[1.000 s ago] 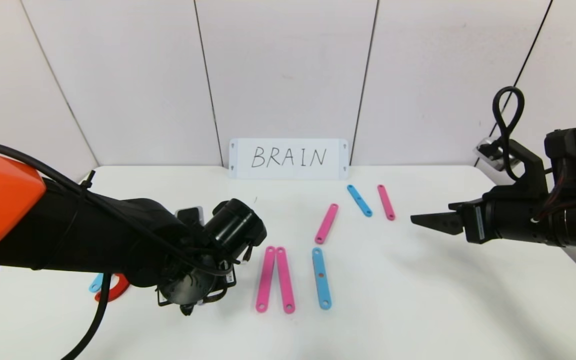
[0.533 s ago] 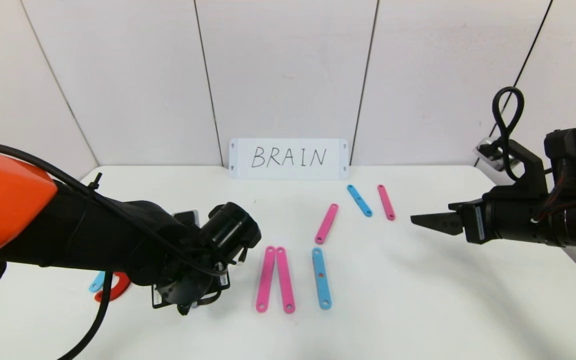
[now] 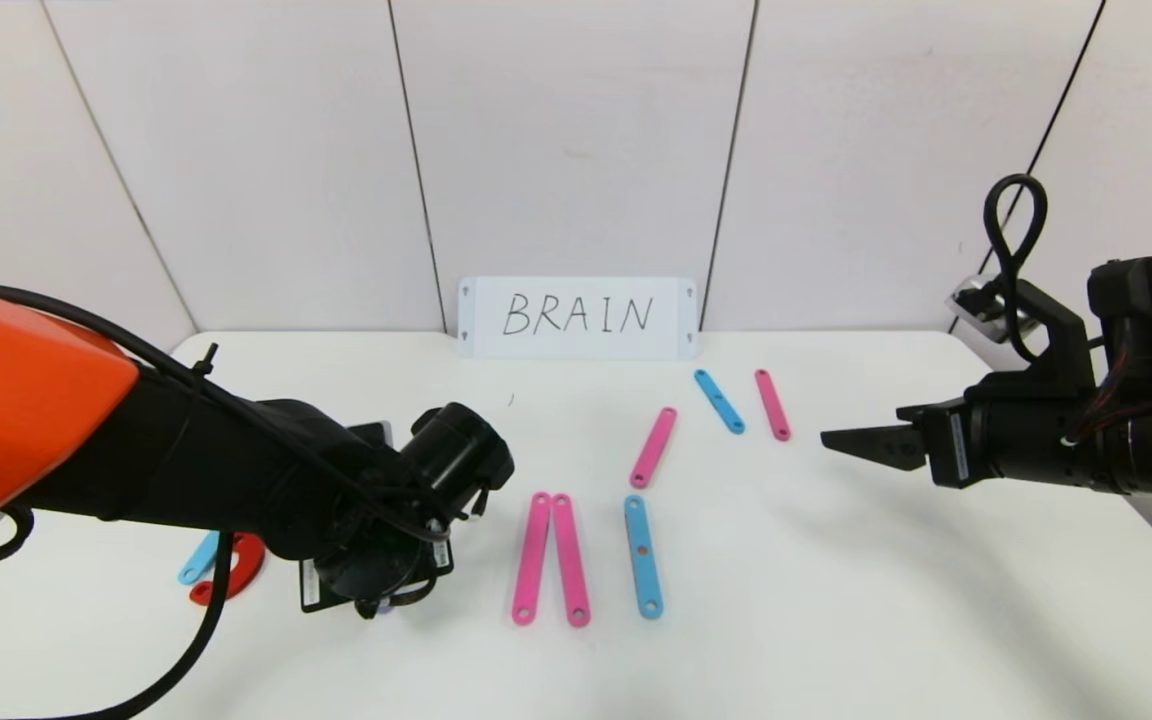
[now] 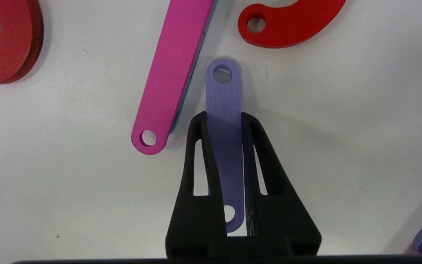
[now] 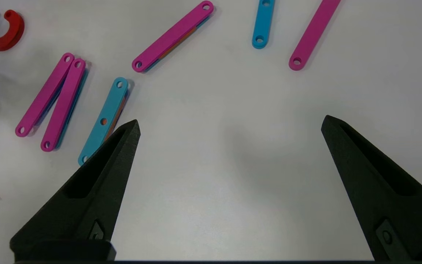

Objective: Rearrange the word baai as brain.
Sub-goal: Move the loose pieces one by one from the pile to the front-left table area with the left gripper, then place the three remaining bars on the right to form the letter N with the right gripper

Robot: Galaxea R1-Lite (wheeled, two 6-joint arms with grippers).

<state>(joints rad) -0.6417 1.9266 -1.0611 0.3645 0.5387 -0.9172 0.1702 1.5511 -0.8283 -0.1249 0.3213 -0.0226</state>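
Left gripper point(image 4: 225, 121) clamps a lilac strip point(image 4: 222, 95) edgewise just beside a pink strip point(image 4: 172, 73), likely to let it go; right gripper point(image 3: 841, 440) hovers released above the table point(image 3: 836, 600).

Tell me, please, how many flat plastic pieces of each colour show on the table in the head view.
Pink flat plastic strips: 4
Blue flat plastic strips: 3
Red C-shaped plastic curve: 1
Total: 8
Uncounted: lilac plastic strip, shut in the left claw, hidden there.

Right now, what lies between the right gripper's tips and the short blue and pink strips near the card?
Head view: only bare table between the open right gripper and the pink strip; the blue strip lies just beyond it.
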